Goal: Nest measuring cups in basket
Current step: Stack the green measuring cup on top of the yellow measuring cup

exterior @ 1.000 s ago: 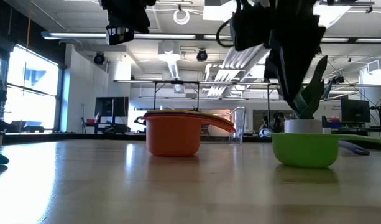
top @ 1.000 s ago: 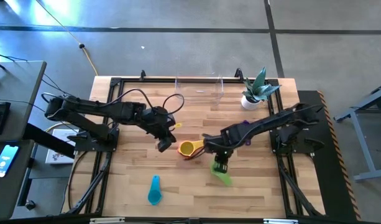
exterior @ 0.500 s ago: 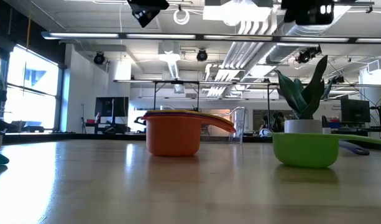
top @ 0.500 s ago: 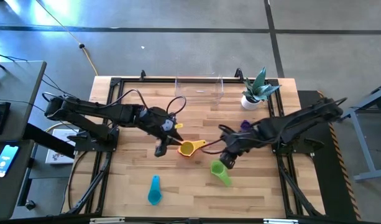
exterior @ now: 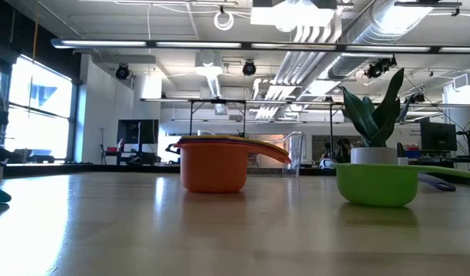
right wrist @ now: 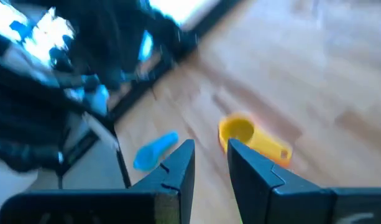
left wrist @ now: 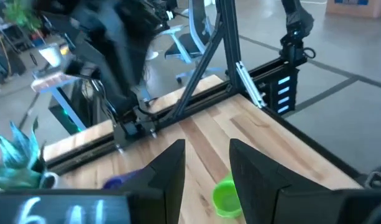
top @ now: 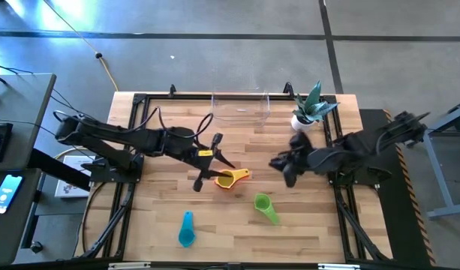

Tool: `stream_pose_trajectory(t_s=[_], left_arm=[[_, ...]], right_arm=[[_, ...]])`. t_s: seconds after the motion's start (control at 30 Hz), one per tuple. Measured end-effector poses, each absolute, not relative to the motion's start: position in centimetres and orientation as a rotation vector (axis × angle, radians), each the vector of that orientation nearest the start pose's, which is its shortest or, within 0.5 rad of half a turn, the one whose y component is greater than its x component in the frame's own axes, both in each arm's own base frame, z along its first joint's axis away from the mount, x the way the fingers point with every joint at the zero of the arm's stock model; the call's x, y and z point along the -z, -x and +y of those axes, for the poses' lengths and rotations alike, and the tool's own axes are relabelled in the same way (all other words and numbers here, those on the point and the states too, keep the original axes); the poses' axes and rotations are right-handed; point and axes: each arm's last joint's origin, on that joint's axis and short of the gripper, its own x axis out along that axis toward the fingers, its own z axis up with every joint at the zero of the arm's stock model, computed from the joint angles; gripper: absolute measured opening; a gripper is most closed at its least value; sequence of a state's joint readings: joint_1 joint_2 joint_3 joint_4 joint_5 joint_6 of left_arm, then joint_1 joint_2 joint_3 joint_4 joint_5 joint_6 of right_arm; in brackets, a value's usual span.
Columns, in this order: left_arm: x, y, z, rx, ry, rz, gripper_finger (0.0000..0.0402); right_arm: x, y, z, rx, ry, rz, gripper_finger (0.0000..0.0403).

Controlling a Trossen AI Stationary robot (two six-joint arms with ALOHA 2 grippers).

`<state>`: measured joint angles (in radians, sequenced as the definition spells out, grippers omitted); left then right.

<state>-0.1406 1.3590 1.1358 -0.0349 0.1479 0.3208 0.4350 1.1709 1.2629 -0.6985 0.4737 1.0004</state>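
From above, the left gripper (top: 208, 160) hangs with its fingers spread apart, empty, right beside the stacked cups (top: 228, 178), a yellow bowl over orange. The green cup (top: 265, 208) lies further off toward the front of the table (top: 237, 232), the teal cup (top: 186, 229) nearer the front edge. The right gripper (top: 287, 166) is pulled back near the white plant pot (top: 302, 120); whether its fingers are parted cannot be told from here. The clear basket (top: 240, 107) stands at the far edge, well apart from both grippers.

At table height, the orange stack (exterior: 213, 163) and green cup (exterior: 376, 184) sit apart, nothing between them.

Past the left gripper's (left wrist: 206, 180) parted fingers lies the green cup (left wrist: 226, 196).

Past the right gripper's (right wrist: 210, 163) fingers, a narrow gap between them, lie the yellow cup (right wrist: 252, 139) and teal cup (right wrist: 155, 150)
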Motion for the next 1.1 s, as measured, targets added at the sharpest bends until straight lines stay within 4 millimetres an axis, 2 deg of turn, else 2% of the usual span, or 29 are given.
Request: stream_pose_trajectory(t_s=[0.2, 0.37, 0.6, 0.77, 1.1], left_arm=[[-33.6, -32.6, -5.0, 0.329, -0.367, 0.190, 0.0117], [-33.1, -35.0, -5.4, 0.355, -0.432, 0.250, 0.0117], [-31.0, -38.1, -6.0, 0.396, -0.508, 0.367, 0.0117], [-28.5, -39.8, -6.5, 0.429, -0.554, 0.430, 0.0117], [-23.5, -41.6, -8.2, 0.488, -0.625, 0.535, 0.0117]], right_arm=[[-40.4, -19.6, 7.2, 0.330, -0.661, 0.241, 0.0087], [-41.6, -18.4, 6.5, 0.328, -0.647, 0.164, 0.0087], [-41.5, -18.1, 6.3, 0.348, -0.636, 0.173, 0.0087], [-40.8, -18.3, 6.4, 0.376, -0.606, 0.226, 0.0087], [-40.2, -18.5, 6.5, 0.390, -0.604, 0.264, 0.0087]])
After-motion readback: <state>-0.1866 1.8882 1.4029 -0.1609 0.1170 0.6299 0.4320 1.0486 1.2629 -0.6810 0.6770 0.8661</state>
